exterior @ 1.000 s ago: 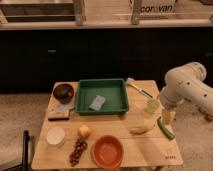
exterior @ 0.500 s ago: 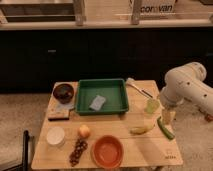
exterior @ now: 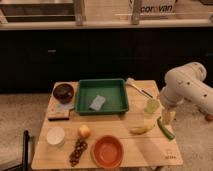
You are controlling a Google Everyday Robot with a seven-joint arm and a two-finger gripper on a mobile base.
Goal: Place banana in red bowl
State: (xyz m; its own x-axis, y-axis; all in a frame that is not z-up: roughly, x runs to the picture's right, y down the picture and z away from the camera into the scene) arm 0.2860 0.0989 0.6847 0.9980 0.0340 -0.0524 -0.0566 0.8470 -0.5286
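The small yellow banana lies on the wooden table, right of centre. The orange-red bowl stands near the front edge, to the left of the banana and nearer to me, with nothing in it. My gripper hangs from the white arm at the table's right side. It is just above and to the right of the banana, over the far end of a long green vegetable.
A green tray with a grey-blue sponge sits at the back centre. There are also a dark bowl, a wooden block, a white cup, a round orange fruit, dark grapes, a pale green cup and a utensil.
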